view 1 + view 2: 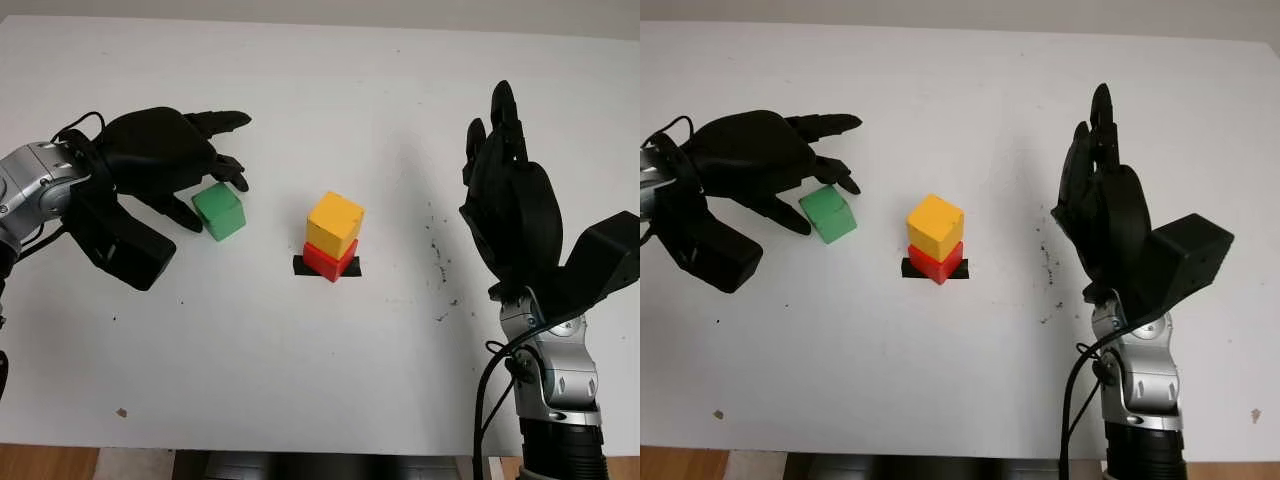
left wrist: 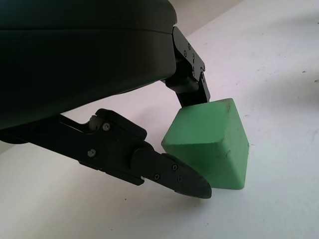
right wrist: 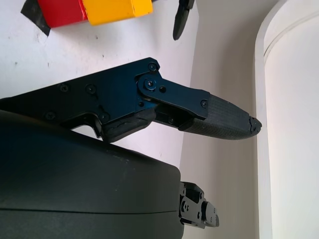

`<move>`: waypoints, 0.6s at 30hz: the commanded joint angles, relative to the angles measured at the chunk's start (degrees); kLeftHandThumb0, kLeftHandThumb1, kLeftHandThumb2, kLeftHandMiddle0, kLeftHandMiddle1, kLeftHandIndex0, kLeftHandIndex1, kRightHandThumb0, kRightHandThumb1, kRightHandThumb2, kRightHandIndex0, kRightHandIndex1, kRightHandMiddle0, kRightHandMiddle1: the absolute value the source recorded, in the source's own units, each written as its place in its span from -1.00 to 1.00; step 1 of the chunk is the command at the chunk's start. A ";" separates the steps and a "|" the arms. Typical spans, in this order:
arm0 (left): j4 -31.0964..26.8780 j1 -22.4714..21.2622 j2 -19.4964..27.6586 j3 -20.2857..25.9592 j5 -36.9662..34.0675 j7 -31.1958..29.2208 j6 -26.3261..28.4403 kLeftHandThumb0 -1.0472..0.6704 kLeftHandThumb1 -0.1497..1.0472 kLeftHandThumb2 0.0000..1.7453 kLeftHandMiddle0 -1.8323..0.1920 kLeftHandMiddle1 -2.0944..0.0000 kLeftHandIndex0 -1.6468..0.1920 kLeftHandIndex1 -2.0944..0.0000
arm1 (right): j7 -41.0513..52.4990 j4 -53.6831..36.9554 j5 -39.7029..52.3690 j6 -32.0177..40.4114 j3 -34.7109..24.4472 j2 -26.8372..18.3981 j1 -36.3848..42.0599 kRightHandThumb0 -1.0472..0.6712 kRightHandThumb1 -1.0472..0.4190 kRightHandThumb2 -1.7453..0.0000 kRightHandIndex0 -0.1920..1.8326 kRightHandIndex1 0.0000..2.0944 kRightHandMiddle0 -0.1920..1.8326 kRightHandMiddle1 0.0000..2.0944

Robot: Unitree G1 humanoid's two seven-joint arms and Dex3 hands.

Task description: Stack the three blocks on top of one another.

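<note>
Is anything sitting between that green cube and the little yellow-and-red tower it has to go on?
Nothing visible: only bare white table lies between the green block, at the left hand, and the yellow block atop the red block.

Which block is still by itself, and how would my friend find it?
Start at the white table and find the little stack in the middle, a yellow block sitting on a red block. Look toward the left robot hand; the green block sits on the table right at its fingers. It is the only green one, and nothing is stacked on it.
</note>
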 commanded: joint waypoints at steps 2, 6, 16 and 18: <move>0.46 -0.81 -0.14 -0.83 0.41 1.51 -0.21 -0.47 0.77 -0.94 0.79 0.94 0.42 0.15 | 0.04 -0.68 0.01 -0.46 -0.59 -0.46 0.49 -0.66 -1.00 0.14 -1.00 -1.00 -1.00 -1.00; 1.00 -0.81 0.06 -1.77 2.07 4.57 -0.36 -0.41 0.75 -0.94 0.75 0.94 0.41 0.00 | 0.27 -0.82 0.40 -0.32 -0.89 -0.55 0.66 -0.66 -1.00 0.14 -1.00 -1.00 -1.00 -1.00; 5.74 -1.87 -0.70 -3.46 2.97 10.39 -2.31 -0.35 0.86 -0.93 0.70 0.94 0.44 -0.24 | -0.12 -1.08 0.32 -0.50 -1.12 -0.39 1.20 -0.66 -1.00 0.15 -1.00 -1.00 -1.00 -1.00; 6.80 -2.04 -0.98 -3.27 2.15 10.74 -2.84 -0.33 0.90 -0.93 0.69 0.94 0.46 -0.34 | -0.08 -1.15 0.38 -0.51 -1.14 -0.38 1.37 -0.66 -1.00 0.15 -1.00 -1.00 -1.00 -1.00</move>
